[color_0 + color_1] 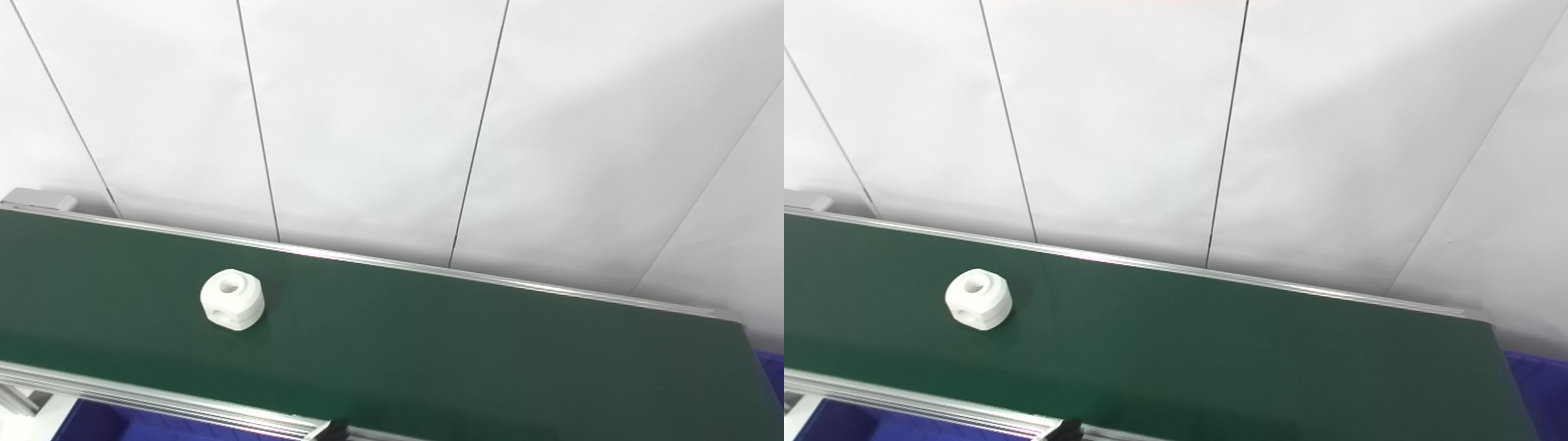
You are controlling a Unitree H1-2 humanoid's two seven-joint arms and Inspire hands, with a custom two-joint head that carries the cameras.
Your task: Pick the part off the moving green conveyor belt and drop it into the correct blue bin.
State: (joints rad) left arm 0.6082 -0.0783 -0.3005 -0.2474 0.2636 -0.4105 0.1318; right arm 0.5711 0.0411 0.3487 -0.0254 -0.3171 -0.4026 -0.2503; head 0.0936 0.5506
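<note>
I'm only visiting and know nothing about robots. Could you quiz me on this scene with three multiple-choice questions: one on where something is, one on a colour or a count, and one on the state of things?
1. Where does the white part lie on the green belt?
A. towards the left of the picture
B. at the far right end
C. off the belt, in a bin

2. How many parts are on the belt?
A. none
B. one
C. three

3. What is happening to the part?
A. a hand holds it
B. it hangs over a bin
C. it rests on the belt, untouched

Answers:
1 A, it sits left of the middle in both views.
2 B, only one white piece shows.
3 C, no hand is touching it, and the blue bin beyond the belt's right end shows only an edge.
</note>
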